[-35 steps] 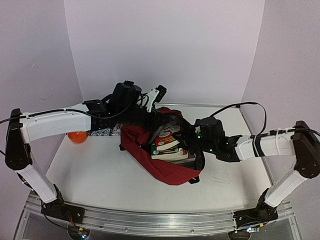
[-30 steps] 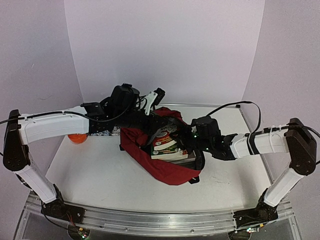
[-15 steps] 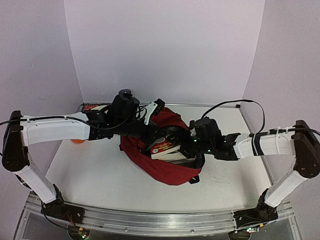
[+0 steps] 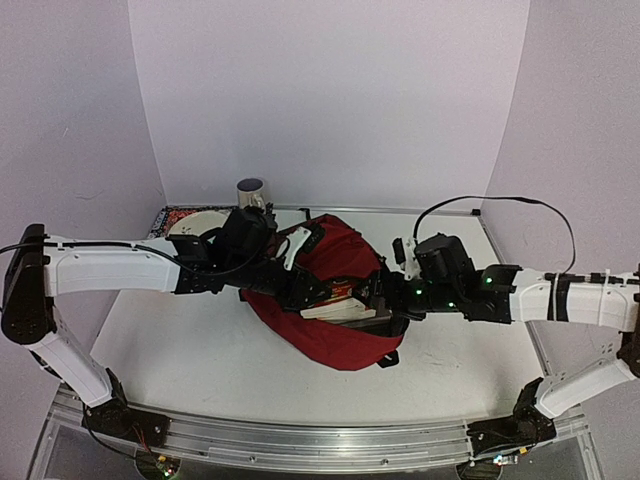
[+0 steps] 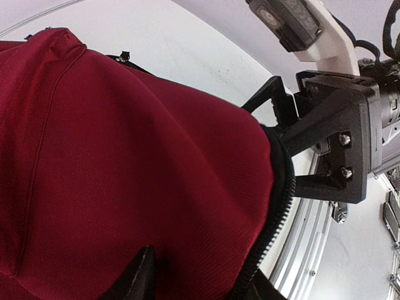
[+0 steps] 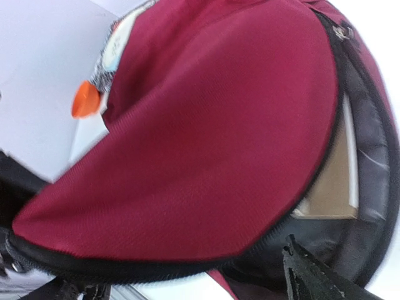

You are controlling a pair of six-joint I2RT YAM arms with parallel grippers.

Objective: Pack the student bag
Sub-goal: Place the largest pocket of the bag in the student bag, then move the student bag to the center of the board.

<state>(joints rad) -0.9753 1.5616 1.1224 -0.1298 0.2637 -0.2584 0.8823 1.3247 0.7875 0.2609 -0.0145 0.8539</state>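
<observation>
The student bag point(image 4: 335, 335), dark red with a black zip, lies mid-table, and its top flap point(image 4: 335, 245) is draped over books point(image 4: 335, 300) that show in the opening. My left gripper point(image 4: 305, 285) is at the bag's left side. In the left wrist view its fingers point(image 5: 140, 281) stand apart astride the flap's zip edge point(image 5: 278, 206), with red fabric between them. My right gripper point(image 4: 382, 292) is at the opening's right side, open. Both of its fingers point(image 6: 309, 275) show, below the flap point(image 6: 219, 137) and just clear of it.
A grey cup point(image 4: 250, 190) and a patterned plate point(image 4: 195, 220) stand at the back left behind my left arm. An orange cup or bowl lies beyond the bag in the right wrist view. A metal rail point(image 4: 320, 440) runs along the table's front edge.
The flap has come further over the books. The left arm sank lower, uncovering the cup. The right arm pulled back to the right.
</observation>
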